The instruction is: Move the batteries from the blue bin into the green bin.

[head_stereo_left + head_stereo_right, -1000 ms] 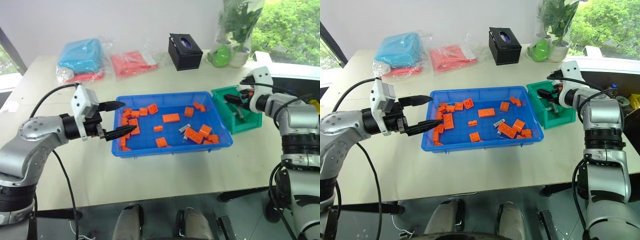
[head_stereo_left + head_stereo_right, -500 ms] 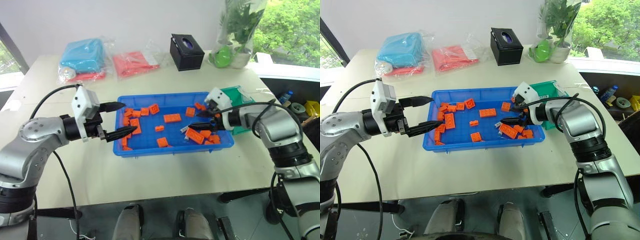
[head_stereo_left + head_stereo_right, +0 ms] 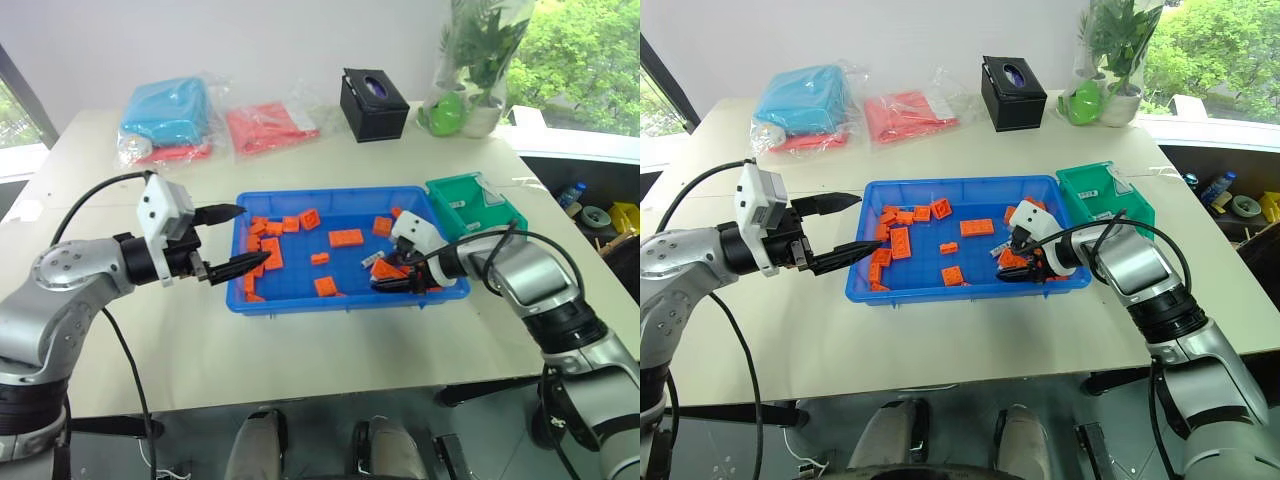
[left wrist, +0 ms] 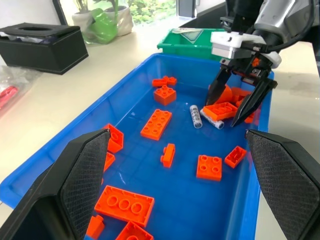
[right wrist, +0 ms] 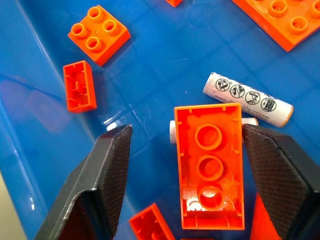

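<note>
— What's the biggest thing on the table (image 3: 330, 360)?

— The blue bin (image 3: 310, 300), in the middle, strewn with orange bricks (image 3: 345, 237). The green bin (image 3: 478, 205) sits touching or just off its right end.

— And the arms?

— The left gripper (image 3: 232, 240) hangs at the bin's left end, fingers spread wide, holding nothing. The right gripper (image 4: 241, 102) is down inside the bin's right part, tips angled toward the floor of the tray, jaws parted and gripping nothing.

— Where are the batteries?

— The batteries (image 4: 196, 116) lie in the right part of the blue bin, by the right gripper. Between its fingers lies an upturned orange brick (image 5: 211, 162) over one battery (image 5: 173, 132); another battery (image 5: 248, 98) lies just beyond it.
</note>
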Robot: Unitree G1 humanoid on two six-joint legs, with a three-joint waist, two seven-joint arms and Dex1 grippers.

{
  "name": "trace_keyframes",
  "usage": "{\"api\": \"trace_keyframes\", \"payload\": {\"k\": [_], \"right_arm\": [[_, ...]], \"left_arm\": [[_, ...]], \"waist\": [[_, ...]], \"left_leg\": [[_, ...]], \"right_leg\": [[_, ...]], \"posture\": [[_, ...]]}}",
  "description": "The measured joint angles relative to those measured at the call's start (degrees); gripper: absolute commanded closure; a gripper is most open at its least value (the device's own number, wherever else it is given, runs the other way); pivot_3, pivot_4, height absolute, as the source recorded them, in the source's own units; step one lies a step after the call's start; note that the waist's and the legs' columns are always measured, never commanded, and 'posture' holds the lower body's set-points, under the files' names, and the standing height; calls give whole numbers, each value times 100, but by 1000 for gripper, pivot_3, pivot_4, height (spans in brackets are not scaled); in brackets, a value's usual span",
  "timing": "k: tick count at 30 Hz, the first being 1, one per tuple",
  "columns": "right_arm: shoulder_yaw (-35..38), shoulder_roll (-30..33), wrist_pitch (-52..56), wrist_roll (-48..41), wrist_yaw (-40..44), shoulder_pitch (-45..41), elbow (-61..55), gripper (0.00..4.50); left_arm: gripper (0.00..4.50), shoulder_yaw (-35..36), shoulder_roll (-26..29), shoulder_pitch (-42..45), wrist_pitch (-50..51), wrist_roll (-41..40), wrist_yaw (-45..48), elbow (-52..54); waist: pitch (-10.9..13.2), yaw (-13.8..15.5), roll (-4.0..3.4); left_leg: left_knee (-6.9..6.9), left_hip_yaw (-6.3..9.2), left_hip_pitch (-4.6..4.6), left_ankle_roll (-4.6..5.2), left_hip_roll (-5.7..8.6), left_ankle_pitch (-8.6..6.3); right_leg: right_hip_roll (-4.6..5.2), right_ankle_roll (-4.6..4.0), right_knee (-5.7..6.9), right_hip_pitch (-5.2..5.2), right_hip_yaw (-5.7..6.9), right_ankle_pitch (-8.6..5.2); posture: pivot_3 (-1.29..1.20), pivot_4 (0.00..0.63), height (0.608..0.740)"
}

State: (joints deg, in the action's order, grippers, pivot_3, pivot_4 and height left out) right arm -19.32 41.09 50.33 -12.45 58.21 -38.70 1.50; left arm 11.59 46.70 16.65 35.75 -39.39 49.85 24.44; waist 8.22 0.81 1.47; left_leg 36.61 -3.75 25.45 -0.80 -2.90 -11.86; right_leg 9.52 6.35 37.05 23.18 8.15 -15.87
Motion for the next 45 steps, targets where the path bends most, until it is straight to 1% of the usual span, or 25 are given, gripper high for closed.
{"api": "trace_keyframes", "payload": {"k": [2,3,8,11,14,17,21,22,23,24,25,28,30,33,37,41,45], "right_arm": [[-1,-19,-20,36,-20,-1,48,3340],[0,-21,-24,38,-20,-8,53,3412],[55,-161,32,-4,-56,-104,112,3412],[267,-496,134,-112,-181,-429,168,3412],[470,-1092,181,-207,-453,-1025,326,3412],[493,-1833,148,-225,-750,-1464,547,3412],[125,-2890,-118,-91,-1107,-1588,994,3412],[32,-3147,-232,-17,-1220,-1596,1190,2353],[-41,-3355,-346,54,-1318,-1623,1397,1978],[-136,-3502,-481,138,-1385,-1672,1602,1473],[-250,-3553,-614,233,-1399,-1724,1741,1052],[-325,-3395,-826,336,-1246,-1840,1880,1052],[-242,-2966,-848,324,-1006,-1868,1808,1052],[-80,-2131,-736,328,-723,-1727,1509,1052],[181,-1399,-101,270,-687,-1037,804,1052],[353,-1294,578,137,-894,-509,245,1052],[478,-1309,845,91,-1266,-174,-139,1052]], "left_arm": [[0,5,1,1,0,-1,-1,-1],[0,13,2,2,0,-1,-1,-2],[0,54,12,13,0,0,0,-6],[0,55,13,18,-1,2,6,-15],[0,47,12,66,-12,8,16,-61],[0,38,7,120,-19,16,18,-110],[0,24,-4,151,-24,24,27,-167],[0,23,-5,155,-25,30,28,-187],[0,22,-5,157,-26,35,27,-192],[0,20,-10,160,-27,40,27,-191],[0,20,-10,160,-27,43,25,-191],[0,21,-10,159,-27,45,20,-188],[0,30,-9,155,-27,45,21,-184],[0,66,-2,94,-30,49,21,-177],[0,77,-9,23,-36,53,-2,-146],[0,42,-83,28,-36,52,-42,-69],[0,-18,-120,91,-31,47,-38,-35]], "waist": [[1,0,-1],[0,-2,0],[1,-7,-1],[1,-11,-2],[1,-26,-2],[0,-25,0],[1,-10,-2],[3,-8,-6],[4,-8,-6],[5,-7,-7],[6,-3,-9],[7,3,-11],[5,9,-8],[3,-3,-5],[-5,-26,7],[-3,-60,1],[-5,-23,5]], "left_leg": [[0,0,0,0,0,0],[0,0,0,0,0,0],[0,0,0,1,0,0],[0,0,0,1,0,1],[-1,0,-1,1,-3,1],[-2,0,-2,1,-3,1],[2,0,3,0,-3,0],[4,0,5,0,-2,0],[7,1,7,0,-2,0],[11,2,10,-2,-2,-2],[17,3,14,-12,-2,-9],[33,6,30,-14,-2,-13],[41,10,34,-12,1,-16],[41,10,35,-10,2,-16],[37,9,22,-5,-3,-18],[32,6,18,-4,-6,-18],[39,5,13,-3,-6,-20]], "right_leg": [[0,0,0,1,0,0],[0,0,0,0,0,0],[0,0,1,1,0,0],[-1,0,4,3,0,1],[-5,0,8,4,0,1],[-6,1,10,4,0,1],[-5,0,14,7,0,1],[-5,0,14,8,0,1],[-5,0,16,9,0,1],[-6,0,17,11,0,1],[-6,-1,17,12,0,1],[-6,-2,17,16,0,0],[-5,-2,17,13,0,0],[-5,-1,16,14,0,1],[-7,0,19,9,0,1],[-7,1,20,9,0,2],[-7,0,15,2,0,1]], "posture": [[0,150,651],[0,150,651],[0,150,651],[0,150,651],[0,150,651],[0,150,651],[0,150,651],[0,150,651],[0,150,651],[0,150,651],[0,150,651],[0,150,651],[0,150,651],[0,150,651],[0,150,651],[0,150,651],[0,150,651]]}}
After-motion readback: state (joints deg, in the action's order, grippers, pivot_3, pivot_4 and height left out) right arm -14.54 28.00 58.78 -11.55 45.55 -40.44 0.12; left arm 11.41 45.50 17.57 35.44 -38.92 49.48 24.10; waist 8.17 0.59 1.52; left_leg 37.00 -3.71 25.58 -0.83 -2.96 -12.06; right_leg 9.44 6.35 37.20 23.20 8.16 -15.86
